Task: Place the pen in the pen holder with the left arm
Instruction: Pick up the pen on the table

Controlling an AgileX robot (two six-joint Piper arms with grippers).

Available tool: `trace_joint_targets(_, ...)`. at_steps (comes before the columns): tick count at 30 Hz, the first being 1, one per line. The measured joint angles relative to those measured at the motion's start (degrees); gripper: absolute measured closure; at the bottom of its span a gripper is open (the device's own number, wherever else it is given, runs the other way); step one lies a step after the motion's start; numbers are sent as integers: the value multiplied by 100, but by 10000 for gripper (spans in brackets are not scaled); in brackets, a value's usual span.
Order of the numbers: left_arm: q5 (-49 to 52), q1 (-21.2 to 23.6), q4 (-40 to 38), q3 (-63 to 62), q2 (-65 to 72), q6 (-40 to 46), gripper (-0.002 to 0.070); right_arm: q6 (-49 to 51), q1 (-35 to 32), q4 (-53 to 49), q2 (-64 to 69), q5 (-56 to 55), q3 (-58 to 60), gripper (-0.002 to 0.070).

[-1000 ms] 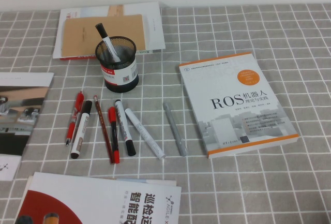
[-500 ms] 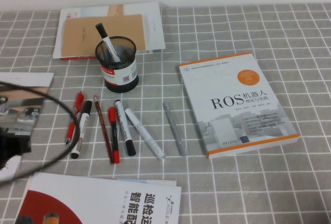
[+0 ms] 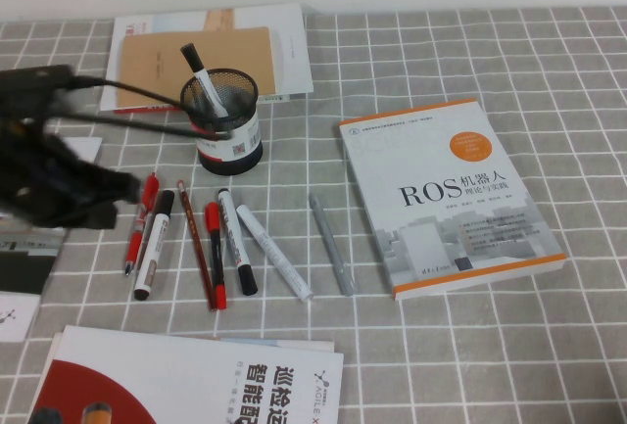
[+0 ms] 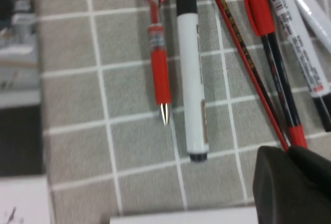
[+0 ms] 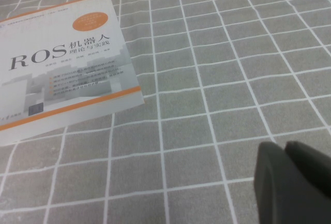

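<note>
The all-red pen (image 3: 138, 231) lies on the checked cloth at the left end of a row of pens; it also shows in the left wrist view (image 4: 157, 53), with a pointed metal tip. The black mesh pen holder (image 3: 227, 122) stands behind the row with one marker (image 3: 201, 73) in it. My left gripper (image 3: 110, 197) hovers blurred just left of the red pen's upper end, its cables crossing in front of the holder. In the left wrist view (image 4: 287, 154) its fingers are together and empty. My right gripper (image 5: 283, 149) is shut and empty over bare cloth.
Beside the red pen lie a black-capped white marker (image 3: 154, 245), a thin pencil (image 3: 195, 245), a red-and-black pen (image 3: 216, 253), two more markers and a grey pen (image 3: 332, 244). The ROS book (image 3: 446, 194) lies right, a brown notebook (image 3: 191, 62) behind, and a booklet (image 3: 196, 385) in front.
My left arm has come into view from the lower left and moved up and right, close to the red pen. The pens and holder have not moved.
</note>
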Motion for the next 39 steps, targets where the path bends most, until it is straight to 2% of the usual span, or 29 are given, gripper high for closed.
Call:
trace_joint_targets(4, 319, -215, 215, -600, 744, -74, 676, 0, 0, 0, 0, 0, 0, 691)
trace_joint_targets(14, 634, -227, 564, -1516, 1969, 99, 671, 0, 0, 0, 0, 0, 0, 691)
trace_joint_targets(16, 711, -227, 602, -1725, 2154, 120, 643, 0, 0, 0, 0, 0, 0, 691)
trace_joint_targets(20, 932, -227, 762, -2119, 2551, 123, 512, 0, 0, 0, 0, 0, 0, 691)
trace_joint_targets(24, 1068, -227, 972, -2350, 2859, -109, 417, 0, 0, 0, 0, 0, 0, 691)
trace_joint_targets(39, 774, -240, 1221, -2392, 3283, -147, 404, 0, 0, 0, 0, 0, 0, 691)
